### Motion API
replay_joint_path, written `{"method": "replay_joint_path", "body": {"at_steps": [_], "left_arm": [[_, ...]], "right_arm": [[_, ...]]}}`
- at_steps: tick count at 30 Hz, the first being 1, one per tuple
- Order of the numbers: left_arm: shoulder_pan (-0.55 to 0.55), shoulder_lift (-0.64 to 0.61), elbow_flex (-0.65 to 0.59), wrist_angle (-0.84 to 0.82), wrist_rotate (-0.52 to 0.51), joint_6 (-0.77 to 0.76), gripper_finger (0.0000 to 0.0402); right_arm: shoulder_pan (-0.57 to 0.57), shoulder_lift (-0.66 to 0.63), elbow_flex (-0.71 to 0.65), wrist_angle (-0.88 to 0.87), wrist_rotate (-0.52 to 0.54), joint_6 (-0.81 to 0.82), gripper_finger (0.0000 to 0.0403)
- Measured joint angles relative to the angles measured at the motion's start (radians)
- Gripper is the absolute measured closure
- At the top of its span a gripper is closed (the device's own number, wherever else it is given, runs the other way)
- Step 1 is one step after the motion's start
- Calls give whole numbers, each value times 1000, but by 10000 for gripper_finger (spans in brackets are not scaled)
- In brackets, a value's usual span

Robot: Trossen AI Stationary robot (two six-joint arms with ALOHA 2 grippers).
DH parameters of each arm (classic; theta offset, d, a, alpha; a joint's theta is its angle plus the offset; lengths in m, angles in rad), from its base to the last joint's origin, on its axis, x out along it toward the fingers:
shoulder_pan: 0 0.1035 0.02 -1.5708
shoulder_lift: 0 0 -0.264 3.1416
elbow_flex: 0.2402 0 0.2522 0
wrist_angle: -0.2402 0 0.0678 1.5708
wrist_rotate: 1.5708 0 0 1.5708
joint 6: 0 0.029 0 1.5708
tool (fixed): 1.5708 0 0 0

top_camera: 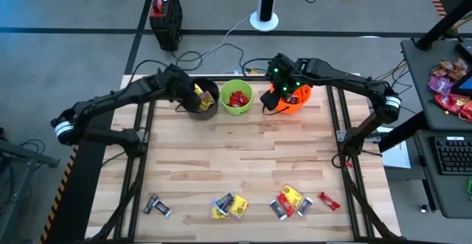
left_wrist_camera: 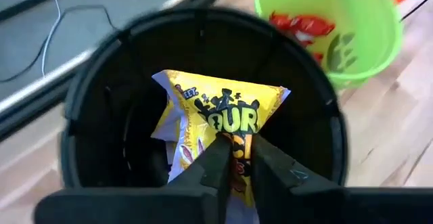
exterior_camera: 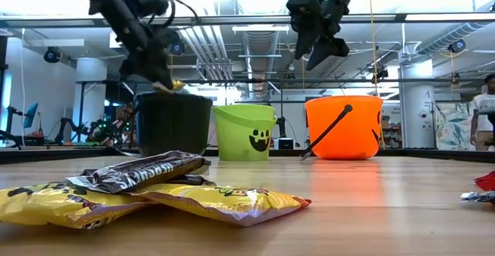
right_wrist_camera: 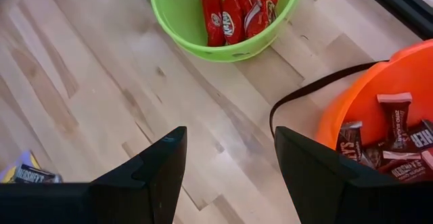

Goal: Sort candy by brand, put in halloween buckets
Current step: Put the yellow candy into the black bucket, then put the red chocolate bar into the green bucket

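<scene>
High view: three buckets stand in a row at the table's twelve o'clock edge. Black bucket [top_camera: 201, 100], lime green bucket [top_camera: 237, 98], orange bucket [top_camera: 291, 96], black toward nine o'clock and orange toward three. Each holds one kind, which fits the brand sort.

Left gripper [left_wrist_camera: 233, 158] is over the black bucket's mouth. Its fingers are nearly closed, pinching a yellow packet [left_wrist_camera: 223, 119] by one edge so the rest hangs down inside the rim. Judgement: it is held low and centred so it falls in when let go, not onto the wood. The packet is a glossy, crinkled film pouch, flat, with dark lettering.

Right gripper [right_wrist_camera: 230, 176] hovers just above the orange bucket's rim, on the side toward the green one. Its fingers stand wide apart with nothing between them. Judgement: it has no load, ready to go for another piece.

Red bars [right_wrist_camera: 240, 11], slim and shiny, lie in the green bucket. Dark brown bars [right_wrist_camera: 392, 139] lie in the orange one, whose thin black handle [right_wrist_camera: 318, 88] droops over its rim. All three are smooth moulded plastic; the green one bears a printed face.

Loose candy [top_camera: 287, 200] lies unsorted along the six o'clock edge of the pale wood table [top_camera: 236, 155]: yellow packets, silver-dark bars, red pieces.
</scene>
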Motion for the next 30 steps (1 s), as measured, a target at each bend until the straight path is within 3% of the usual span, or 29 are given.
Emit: {"method": "replay_joint_path", "body": {"at_steps": [7, 13, 16, 20, 24, 30], "left_arm": [[0, 59, 0, -3, 0, -6, 309], [0, 48, 0, -9, 1, -3, 281], [-11, 4, 0, -7, 51, -16, 279], [-59, -73, 0, 8, 98, -102, 282], [-162, -152, 0, 62, 95, -169, 286], [-367, -217, 1, 174, -35, -272, 286]], "right_arm": [[0, -2, 0, -38, -20, 6, 186], [14, -43, 0, -182, -124, 34, 186], [57, -78, 0, -301, -175, 67, 186], [180, -123, 0, -428, -215, 171, 187], [364, -140, 0, -422, -212, 339, 188], [677, -75, -14, -356, -175, 598, 188]]}}
